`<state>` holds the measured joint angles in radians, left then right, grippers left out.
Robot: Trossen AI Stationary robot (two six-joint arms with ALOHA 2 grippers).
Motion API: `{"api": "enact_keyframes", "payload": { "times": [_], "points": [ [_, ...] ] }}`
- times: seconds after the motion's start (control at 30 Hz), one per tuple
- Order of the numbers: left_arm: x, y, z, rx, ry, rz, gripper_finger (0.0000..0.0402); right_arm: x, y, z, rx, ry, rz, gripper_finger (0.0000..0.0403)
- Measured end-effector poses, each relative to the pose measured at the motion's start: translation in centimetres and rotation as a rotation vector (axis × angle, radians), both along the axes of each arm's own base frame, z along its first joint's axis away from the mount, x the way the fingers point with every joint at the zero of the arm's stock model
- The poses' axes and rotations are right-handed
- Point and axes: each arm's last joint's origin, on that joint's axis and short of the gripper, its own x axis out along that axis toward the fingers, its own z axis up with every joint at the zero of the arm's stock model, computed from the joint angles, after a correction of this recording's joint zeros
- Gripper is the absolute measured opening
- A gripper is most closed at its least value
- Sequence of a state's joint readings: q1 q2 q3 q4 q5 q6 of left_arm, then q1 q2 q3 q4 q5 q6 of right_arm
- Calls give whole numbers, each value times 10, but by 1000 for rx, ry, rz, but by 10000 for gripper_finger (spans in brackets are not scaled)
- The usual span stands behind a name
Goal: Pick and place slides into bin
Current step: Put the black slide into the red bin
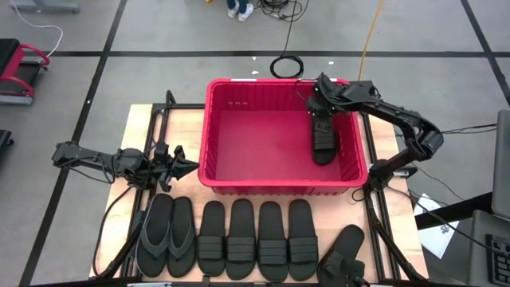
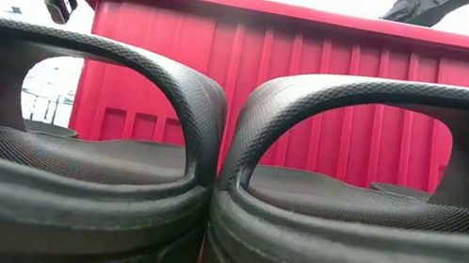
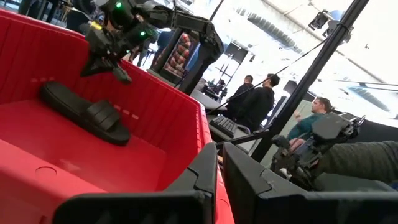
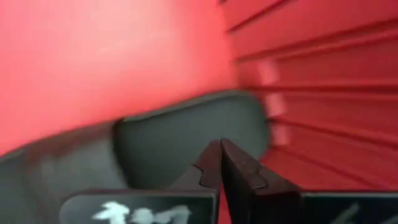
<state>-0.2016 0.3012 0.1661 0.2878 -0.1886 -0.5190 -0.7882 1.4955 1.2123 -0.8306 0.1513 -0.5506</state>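
Black slide in red bin

Lies flat on bin floor, near right wall: one strapped slide. Right gripper above its far end, fingers pressed together, holding nothing. Left gripper outside bin's left wall, fingers nearly closed, empty. Seven slides on surface, in front of bin.

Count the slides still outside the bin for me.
7 in the high view: two flip-flops at the row's left, four strapped slides beside them in front of the bin, and one angled at the near right corner. None looks hidden.
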Motion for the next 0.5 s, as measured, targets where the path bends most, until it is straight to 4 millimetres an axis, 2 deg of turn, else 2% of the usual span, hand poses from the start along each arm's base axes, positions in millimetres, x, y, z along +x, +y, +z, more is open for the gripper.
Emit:
{"api": "enact_keyframes", "payload": {
  "times": [0.13,0.5],
  "points": [
    [0,0,0,9,0,2,26,-1,-6,-21,112,-15,-56,0],
    [0,0,0,-10,0,4,26,6,-17,-58,180,78,-86,0]
  ]
}}
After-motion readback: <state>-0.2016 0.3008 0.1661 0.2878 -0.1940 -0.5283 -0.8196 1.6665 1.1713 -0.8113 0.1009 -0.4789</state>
